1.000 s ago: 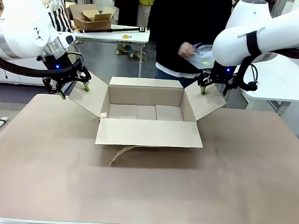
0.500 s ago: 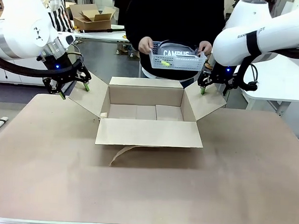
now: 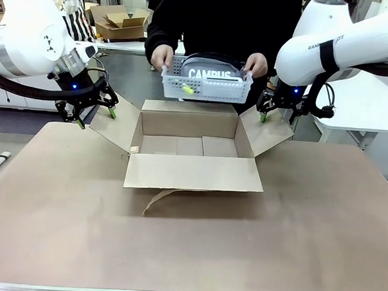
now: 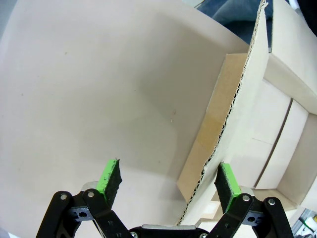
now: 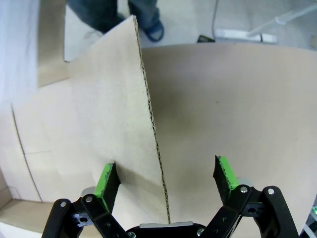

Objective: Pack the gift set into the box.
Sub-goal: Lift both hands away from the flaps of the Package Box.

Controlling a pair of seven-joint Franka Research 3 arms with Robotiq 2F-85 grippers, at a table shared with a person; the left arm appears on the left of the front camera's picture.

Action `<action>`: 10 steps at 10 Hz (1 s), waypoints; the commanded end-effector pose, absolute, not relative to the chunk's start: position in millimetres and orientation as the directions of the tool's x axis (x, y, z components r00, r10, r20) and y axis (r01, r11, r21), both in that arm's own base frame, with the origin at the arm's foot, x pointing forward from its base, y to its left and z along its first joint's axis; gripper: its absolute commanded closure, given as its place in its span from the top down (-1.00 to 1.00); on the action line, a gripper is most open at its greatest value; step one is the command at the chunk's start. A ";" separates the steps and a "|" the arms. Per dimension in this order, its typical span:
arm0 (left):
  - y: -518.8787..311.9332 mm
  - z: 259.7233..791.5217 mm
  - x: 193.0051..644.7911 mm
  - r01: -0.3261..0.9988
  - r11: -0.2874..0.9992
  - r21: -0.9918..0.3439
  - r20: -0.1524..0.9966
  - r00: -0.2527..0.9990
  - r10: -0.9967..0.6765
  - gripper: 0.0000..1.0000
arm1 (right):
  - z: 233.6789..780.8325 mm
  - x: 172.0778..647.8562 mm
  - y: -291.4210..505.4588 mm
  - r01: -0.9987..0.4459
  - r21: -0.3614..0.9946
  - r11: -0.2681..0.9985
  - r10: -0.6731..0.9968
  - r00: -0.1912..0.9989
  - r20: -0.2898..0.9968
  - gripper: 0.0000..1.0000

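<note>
The person has brought the gift set (image 3: 206,78) forward and down over the last second. It was first out of reach beside the right arm, then at chest height, and now it hangs just above the far wall of the box (image 3: 190,124). One of the person's hands (image 3: 162,56) is at each end of it. It is dark with white CAMPUS lettering inside a pale meshed shell. It is still in the air and touches neither the box nor the desk (image 3: 189,248). Neither arm has moved in that time. The left gripper (image 3: 96,119) sits at the left side flap (image 3: 117,126) and the right gripper (image 3: 277,114) at the right side flap (image 3: 272,133). In the left wrist view the left gripper (image 4: 168,178) is spread wide, with the flap's corrugated edge (image 4: 218,148) running up between its pads, closer to one pad. I can't tell whether that pad touches it. In the right wrist view the right gripper (image 5: 166,178) is also spread, and its flap edge (image 5: 151,114) passes between the pads without being pinched. All four flaps are folded outward and the box is empty, so the way in looks clear. The handover seems to be starting, and the set probably goes straight down into the box next. The set looks only slightly narrower than the opening, so it could snag if a side flap swings inward.
</note>
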State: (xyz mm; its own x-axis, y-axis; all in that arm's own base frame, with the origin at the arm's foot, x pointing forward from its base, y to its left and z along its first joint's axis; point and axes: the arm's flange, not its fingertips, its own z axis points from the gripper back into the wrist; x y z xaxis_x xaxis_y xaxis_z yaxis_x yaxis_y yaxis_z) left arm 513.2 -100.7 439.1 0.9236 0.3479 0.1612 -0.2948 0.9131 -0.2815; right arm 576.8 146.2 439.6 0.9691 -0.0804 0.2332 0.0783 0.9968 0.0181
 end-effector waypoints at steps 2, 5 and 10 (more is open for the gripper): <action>-101.2 440.9 511.6 -0.310 0.913 -0.264 0.173 0.916 0.361 1.00 | 443.8 577.8 148.0 0.103 -0.006 0.995 -0.099 0.967 0.236 1.00; -101.2 440.9 511.6 -0.310 0.913 -0.264 0.173 0.916 0.361 1.00 | 443.8 577.8 148.0 0.103 -0.006 0.995 -0.099 0.967 0.236 1.00; -101.2 440.9 511.6 -0.310 0.913 -0.264 0.173 0.916 0.361 1.00 | 443.8 577.8 148.0 0.103 -0.006 0.995 -0.099 0.967 0.236 1.00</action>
State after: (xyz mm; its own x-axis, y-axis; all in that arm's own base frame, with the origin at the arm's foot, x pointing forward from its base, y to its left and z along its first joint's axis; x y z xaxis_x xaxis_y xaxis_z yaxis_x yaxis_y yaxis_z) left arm 513.2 -100.7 439.1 0.9236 0.3479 0.1612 -0.2948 0.9131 -0.2815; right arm 576.8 146.2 439.6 0.9691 -0.0805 0.2331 0.0784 0.9968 0.0181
